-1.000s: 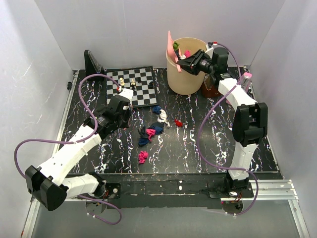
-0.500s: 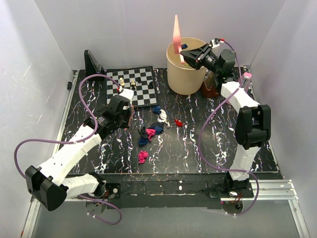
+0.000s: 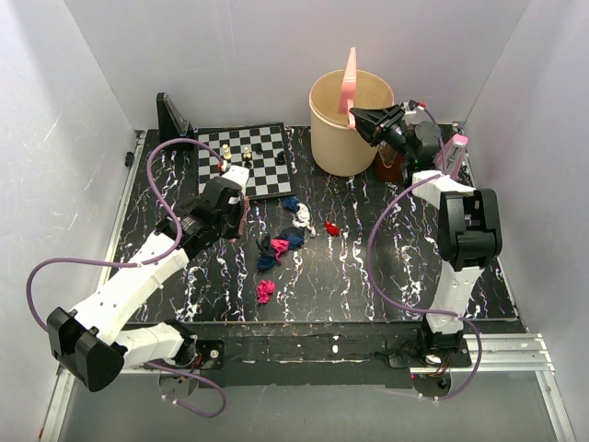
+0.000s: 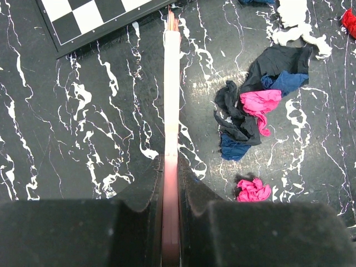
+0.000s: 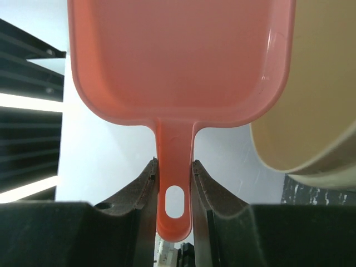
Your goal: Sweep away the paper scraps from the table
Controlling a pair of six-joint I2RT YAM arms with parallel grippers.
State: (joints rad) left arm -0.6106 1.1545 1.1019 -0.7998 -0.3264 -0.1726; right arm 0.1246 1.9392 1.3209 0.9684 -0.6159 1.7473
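Several crumpled paper scraps lie mid-table [image 3: 368, 267]: a dark blue, black and magenta cluster [image 3: 279, 244], a lone magenta wad [image 3: 265, 291], a red one [image 3: 331, 227], white [image 3: 302, 214] and blue [image 3: 291, 203]. The left wrist view shows the cluster [image 4: 256, 105] and the magenta wad [image 4: 253, 190] to the right of my left gripper [image 4: 171, 167]. This gripper [image 3: 235, 210] is shut on a pale pink brush [image 4: 171, 83], seen edge-on and held well above the table. My right gripper [image 3: 365, 116] is shut on the handle of a pink dustpan [image 5: 178, 55], held upright [image 3: 350, 81] at the rim of the beige bin [image 3: 340, 129].
A chessboard [image 3: 244, 158] with a few pieces lies at the back left, its corner near the brush tip [image 4: 94, 16]. A black stand [image 3: 172, 115] is behind it. A brown bottle [image 3: 388, 164] and a pink-capped object [image 3: 453, 152] stand right of the bin. White walls enclose the table.
My right gripper has swung the dustpan from tilted over the bin's left side to upright over its middle. The left arm and the scraps have not moved.
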